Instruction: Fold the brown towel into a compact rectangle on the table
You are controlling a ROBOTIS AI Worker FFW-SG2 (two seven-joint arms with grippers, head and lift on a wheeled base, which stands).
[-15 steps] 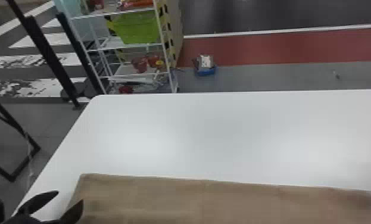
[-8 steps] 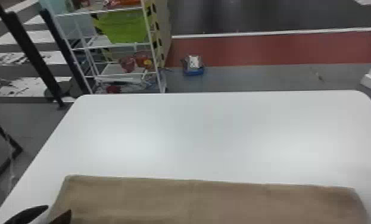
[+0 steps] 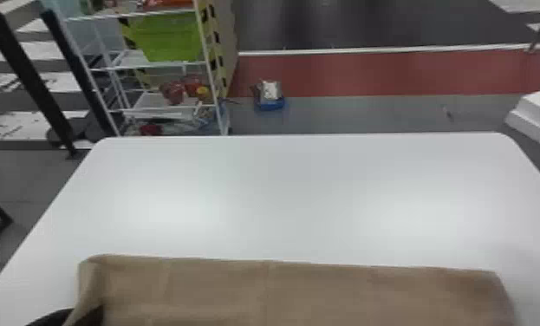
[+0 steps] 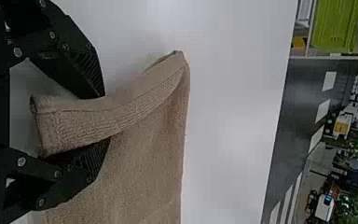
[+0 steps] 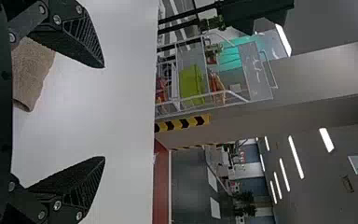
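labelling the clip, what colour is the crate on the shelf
Lime green, seen best in the head view.

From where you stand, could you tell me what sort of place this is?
Probably an indoor robot test hall: long white ceiling lights, yellow-and-black hazard striping and white crosswalk-like floor stripes suggest it.

Plain brown is set against glossy white.
The towel (image 3: 303,295) is coloured an even brown, and its edge band (image 4: 116,114) is patterned with fine ribbing. White is worn by the counter (image 3: 281,186) and the rack (image 3: 151,66), in which a lime-green bin (image 3: 169,39) is framed. The panel (image 3: 216,56) beside it is marked in yellow and black. The floor is banded in grey (image 3: 346,115), brick red (image 3: 368,73) and near-black (image 3: 346,26), the last two being parted by a white line (image 3: 368,50).
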